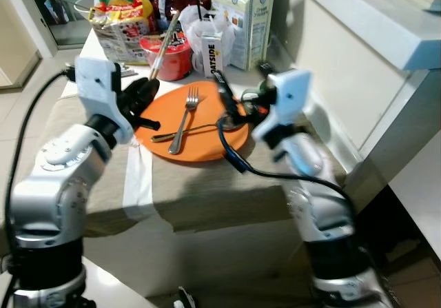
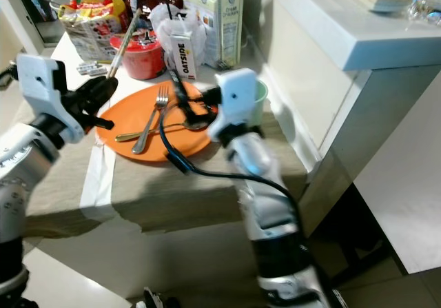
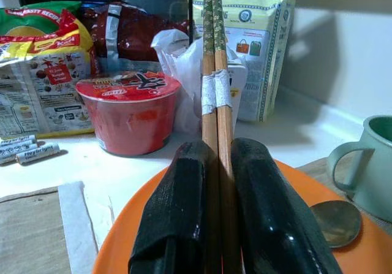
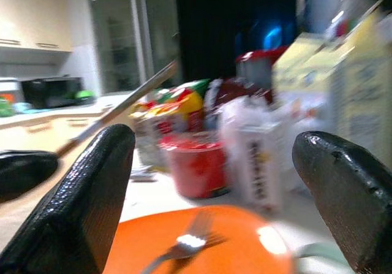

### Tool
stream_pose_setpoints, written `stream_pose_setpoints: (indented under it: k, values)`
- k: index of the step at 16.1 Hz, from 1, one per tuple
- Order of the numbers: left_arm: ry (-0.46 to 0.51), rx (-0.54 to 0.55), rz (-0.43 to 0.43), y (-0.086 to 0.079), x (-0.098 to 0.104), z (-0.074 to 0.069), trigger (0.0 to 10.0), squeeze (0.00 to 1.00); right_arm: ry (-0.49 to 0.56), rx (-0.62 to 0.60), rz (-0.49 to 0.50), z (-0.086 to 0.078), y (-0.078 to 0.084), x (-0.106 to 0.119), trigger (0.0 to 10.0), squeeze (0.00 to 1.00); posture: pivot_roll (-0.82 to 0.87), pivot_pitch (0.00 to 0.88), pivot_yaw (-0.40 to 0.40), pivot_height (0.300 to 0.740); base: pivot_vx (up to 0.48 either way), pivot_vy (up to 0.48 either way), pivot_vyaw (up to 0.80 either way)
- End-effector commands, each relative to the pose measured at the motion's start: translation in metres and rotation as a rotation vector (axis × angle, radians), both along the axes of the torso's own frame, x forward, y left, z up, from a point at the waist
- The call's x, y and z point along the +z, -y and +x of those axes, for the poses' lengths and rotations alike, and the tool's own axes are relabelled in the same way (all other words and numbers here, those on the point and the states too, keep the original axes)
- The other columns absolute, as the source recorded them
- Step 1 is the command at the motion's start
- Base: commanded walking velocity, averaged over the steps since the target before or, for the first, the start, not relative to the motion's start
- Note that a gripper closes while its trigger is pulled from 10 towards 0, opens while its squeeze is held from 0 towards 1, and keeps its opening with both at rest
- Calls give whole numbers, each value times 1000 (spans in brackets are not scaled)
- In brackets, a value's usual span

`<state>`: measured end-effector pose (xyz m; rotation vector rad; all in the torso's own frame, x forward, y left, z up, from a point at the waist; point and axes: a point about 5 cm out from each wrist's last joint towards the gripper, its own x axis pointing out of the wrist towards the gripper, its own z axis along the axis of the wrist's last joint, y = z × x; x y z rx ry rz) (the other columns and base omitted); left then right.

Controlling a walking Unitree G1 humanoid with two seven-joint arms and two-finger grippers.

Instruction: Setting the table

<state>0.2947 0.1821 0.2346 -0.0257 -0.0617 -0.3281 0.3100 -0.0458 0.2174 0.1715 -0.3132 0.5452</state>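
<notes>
The left gripper (image 3: 220, 225), clenched on a pair of chopsticks (image 3: 214, 72), hovers at the orange plate's (image 1: 207, 146) left rim, sticks slanting up and away toward the red noodle cup (image 1: 169, 56). On the plate lie a fork (image 1: 186, 115) and spoon (image 1: 200, 129). The right gripper (image 4: 214, 188) hangs released at the right rim, so the left arm is nearer for laying them down.

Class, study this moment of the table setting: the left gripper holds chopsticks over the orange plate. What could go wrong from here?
1. The chopsticks in the left gripper slant up toward the red noodle cup; swinging them might knock it.
2. The fork and spoon already lie on the orange plate; chopsticks set down there may land on them and roll.
3. The open right gripper hovers over the plate beside the green mug and might nudge it.
</notes>
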Motion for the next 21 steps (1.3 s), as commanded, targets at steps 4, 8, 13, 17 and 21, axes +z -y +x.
stream_pose_setpoints:
  k: [4, 8, 13, 17, 21]
  values:
    - [51, -27, 15, 14, 3, -7, 0, 0, -115, 81, 165, 13, -17, 11, 10000, 0, 2, 0, 34, 740, 0, 0, 0]
    - [54, -59, 1, 26, 1, -9, 0, 0, -138, 132, 226, 17, -31, 23, 10000, 0, 4, 0, 27, 740, 0, 0, 0]
    - [88, -111, -15, 45, 3, -13, 0, 0, -198, 197, 277, 22, -47, 27, 10000, 0, 6, 0, 15, 740, 0, 0, 0]
    - [100, -157, -11, 57, 4, -15, 0, 0, -213, 239, 313, 26, -58, 36, 10000, 0, 7, 0, 11, 740, 0, 0, 0]
    - [77, -161, 4, 59, -3, -13, 0, 0, -205, 289, 338, 24, -64, 46, 10000, 0, 8, 0, 8, 740, 0, 0, 0]
